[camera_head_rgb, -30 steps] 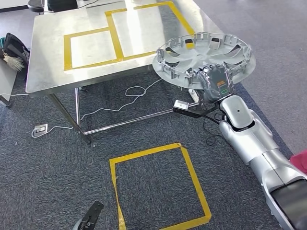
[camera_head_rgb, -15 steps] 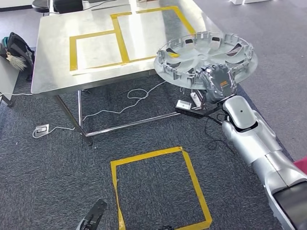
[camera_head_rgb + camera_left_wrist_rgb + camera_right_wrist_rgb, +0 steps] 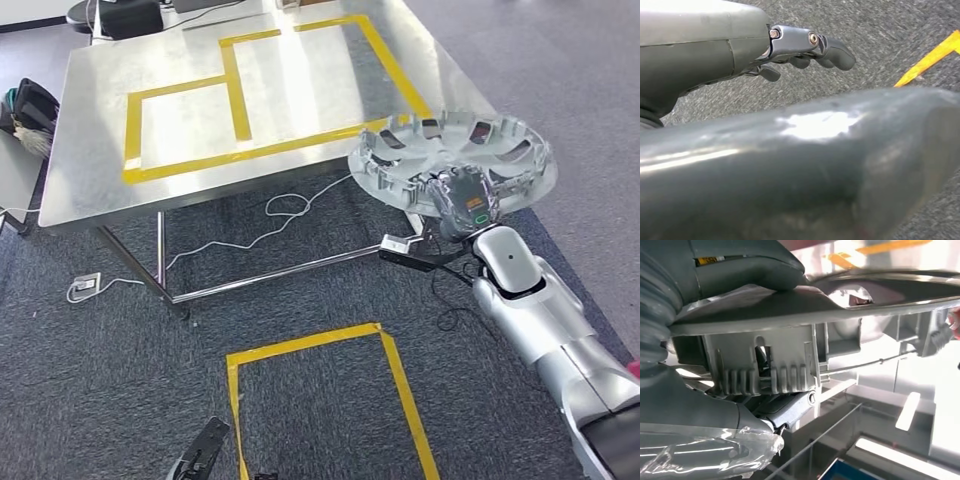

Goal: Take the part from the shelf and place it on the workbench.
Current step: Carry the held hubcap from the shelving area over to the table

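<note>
A: Beside the worktop's [image 3: 98, 170] near right corner, the right robot hand [image 3: 462, 198] grips the part [image 3: 453, 150] by its rim, thumb underneath, fingers [image 3: 791, 407] over the ribbed edge; flat and level, it rides in the air!

B: So the pick-up looks done; the part is off the shelf, I'd say?

A: That's my read; what's left is the placing. Its far edge just overlaps the worktop's corner, but it hangs above the steel, not on it; the smaller yellow tape box sits well to the left.

B: And the left robot hand [image 3: 806, 47]?

A: Low by the carpet [image 3: 113, 380], holding nothing, fingers loosely apart; out of the play.
</note>
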Tool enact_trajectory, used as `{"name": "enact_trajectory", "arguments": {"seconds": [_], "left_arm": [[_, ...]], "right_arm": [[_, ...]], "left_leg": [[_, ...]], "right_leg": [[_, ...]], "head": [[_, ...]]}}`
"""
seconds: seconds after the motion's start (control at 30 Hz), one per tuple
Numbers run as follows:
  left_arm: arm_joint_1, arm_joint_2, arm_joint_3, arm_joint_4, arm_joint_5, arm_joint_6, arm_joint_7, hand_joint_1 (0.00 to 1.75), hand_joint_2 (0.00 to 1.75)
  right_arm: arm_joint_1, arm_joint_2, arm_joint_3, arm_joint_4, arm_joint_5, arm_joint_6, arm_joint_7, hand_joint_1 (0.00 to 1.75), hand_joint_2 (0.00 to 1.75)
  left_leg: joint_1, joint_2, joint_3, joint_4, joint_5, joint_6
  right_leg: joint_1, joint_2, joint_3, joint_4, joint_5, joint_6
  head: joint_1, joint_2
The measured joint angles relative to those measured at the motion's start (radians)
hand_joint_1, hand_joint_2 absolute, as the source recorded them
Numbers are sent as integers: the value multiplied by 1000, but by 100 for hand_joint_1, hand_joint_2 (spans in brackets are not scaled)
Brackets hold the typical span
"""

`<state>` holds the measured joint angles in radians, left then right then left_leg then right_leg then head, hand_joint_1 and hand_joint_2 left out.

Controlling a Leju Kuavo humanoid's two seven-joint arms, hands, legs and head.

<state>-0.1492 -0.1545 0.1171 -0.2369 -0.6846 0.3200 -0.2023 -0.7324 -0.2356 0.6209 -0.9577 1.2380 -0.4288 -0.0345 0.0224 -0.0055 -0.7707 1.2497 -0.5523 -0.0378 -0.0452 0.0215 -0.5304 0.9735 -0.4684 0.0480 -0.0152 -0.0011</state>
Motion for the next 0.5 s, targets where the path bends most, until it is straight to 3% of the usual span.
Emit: {"name": "enact_trajectory", "arguments": {"seconds": [0.03, 0.07, 0.17, 0.2, 0.23, 0.3, 0.37, 0.43, 0.5], "left_arm": [[2, 0, 0, 0, 2, 3, 1, 0, 0], [4, 0, 0, 0, 4, 6, 2, 0, 0], [12, 2, 2, 1, 9, 15, 6, 0, 0], [13, 2, 3, 0, 10, 16, 8, 0, 0], [11, 0, 3, 0, 10, 18, 9, 0, 0], [1, -1, 4, -2, 10, 22, 10, 0, 0], [-2, -1, 4, -2, 10, 24, 10, 0, 0], [8, -3, 5, -2, 12, 24, 10, 0, 0], [22, -4, 5, -1, 16, 27, 10, 0, 0]], "right_arm": [[5, 0, 1, 0, -1, 0, 1, 175, 175], [7, -1, 1, 0, -1, 0, 2, 175, 175], [9, -1, 1, -2, -1, 2, 2, 175, 175], [7, -2, 1, -5, -1, 2, 2, 175, 175], [0, -2, -1, -10, -1, 3, 3, 175, 175], [-17, -4, -7, -18, -2, 3, 4, 175, 175], [-22, -4, -6, -20, -2, 3, 4, 175, 175], [-5, -5, -1, -18, -1, 3, 4, 175, 175], [14, -6, 4, -14, -1, 3, 4, 175, 175]], "left_leg": [[-3, 0, -7, -32, -7, 7], [-7, 0, -8, -85, 24, 18], [-31, -1, 4, -287, 288, 51], [-35, -2, 11, -323, 335, 54], [-37, -2, 20, -335, 329, 54], [-34, -5, 38, -324, 292, 57], [-33, -10, 67, -321, 270, 69], [-36, -13, 103, -321, 243, 78], [-38, -18, 142, -321, 214, 83]], "right_leg": [[1, 1, 25, -9, -12, 1], [2, 2, 50, -17, -25, 4], [9, 7, 106, -35, -73, 19], [12, 9, 123, -37, -86, 23], [14, 9, 137, -37, -95, 28], [14, 1, 149, -16, -99, 34], [17, -11, 112, 70, -123, 37], [27, -16, 52, 186, -194, 34], [35, -16, 3, 229, -270, 23]], "head": [[0, 0], [-1, 0], [0, 0], [0, 0], [2, 0], [5, 0], [9, 0], [14, 0], [17, 0]]}}
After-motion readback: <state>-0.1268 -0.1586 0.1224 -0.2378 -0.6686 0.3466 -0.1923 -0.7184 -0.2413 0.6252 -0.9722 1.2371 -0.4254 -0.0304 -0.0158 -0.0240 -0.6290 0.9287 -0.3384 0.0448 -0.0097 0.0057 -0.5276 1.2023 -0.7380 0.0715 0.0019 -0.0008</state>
